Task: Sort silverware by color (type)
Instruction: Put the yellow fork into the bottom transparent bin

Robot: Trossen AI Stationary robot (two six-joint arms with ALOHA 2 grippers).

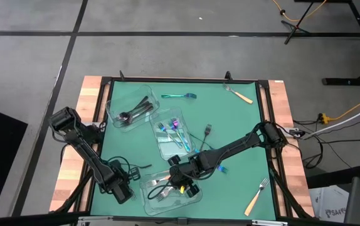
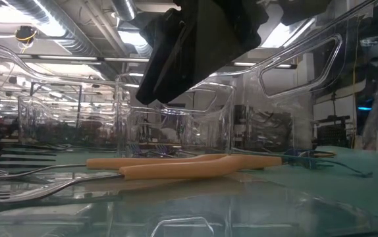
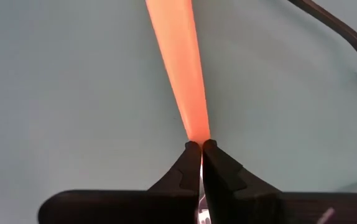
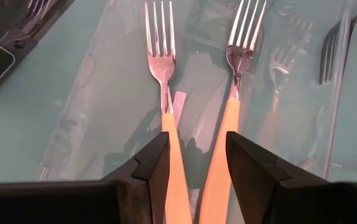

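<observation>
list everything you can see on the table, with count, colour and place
clear containers: three, clear plastic, far left, middle and near edge of the green mat
black utensils: several, black, in the far-left container
black forks: two, loose, one mid-mat and one by the left gripper
iridescent utensils: several, blue-purple, in the middle container
teal utensil: one, loose at the far edge
orange-handled forks: at least two in the near container; two loose on the right
left gripper: shut on an orange handle, near left
right gripper: open, over the near container
</observation>
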